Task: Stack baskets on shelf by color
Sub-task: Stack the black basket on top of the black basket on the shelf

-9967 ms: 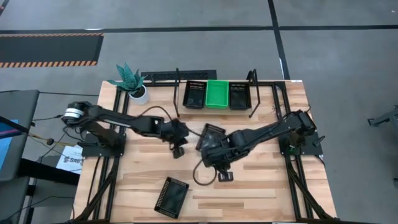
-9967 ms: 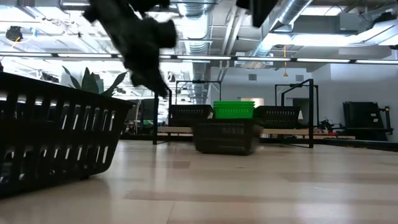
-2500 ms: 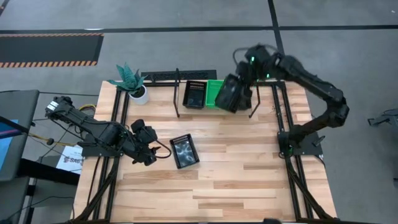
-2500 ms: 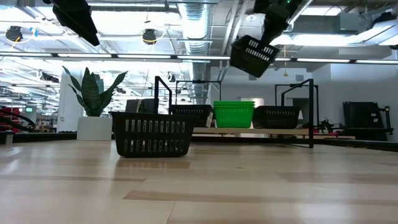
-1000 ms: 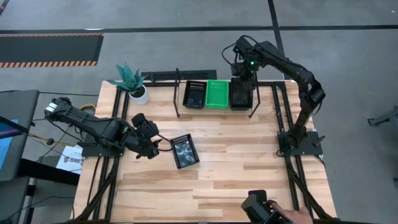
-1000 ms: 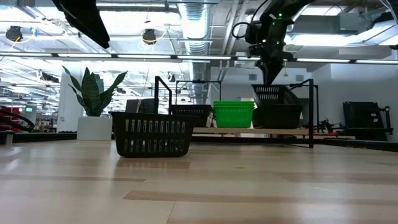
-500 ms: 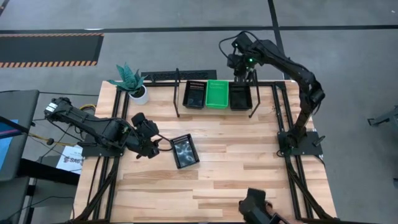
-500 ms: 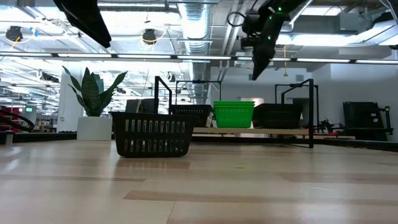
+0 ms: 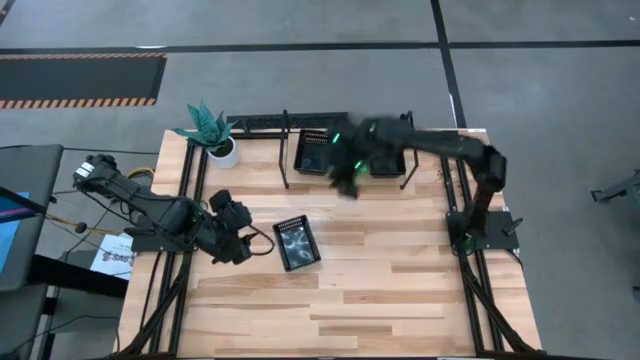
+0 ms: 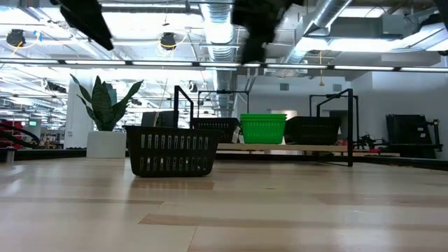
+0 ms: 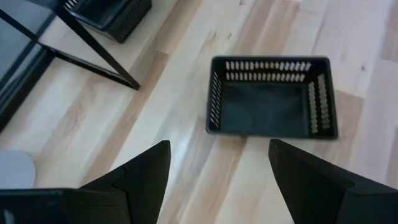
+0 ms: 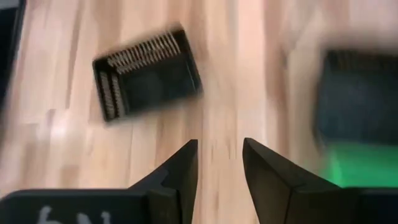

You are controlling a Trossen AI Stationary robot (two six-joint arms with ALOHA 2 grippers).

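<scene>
Right gripper (image 9: 347, 178) hangs empty, fingers parted, just in front of the shelf (image 9: 285, 150). Left gripper (image 9: 240, 246), spread wide, sits beside the lone black basket (image 9: 297, 243) on the worktop (image 9: 400, 280), backed off from it.

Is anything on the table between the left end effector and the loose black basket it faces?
Nothing visible. The left end effector is open, with only bare wood between it and the black basket. In the high view the basket lies just beside that end effector. The right end effector is off near the shelf.
</scene>
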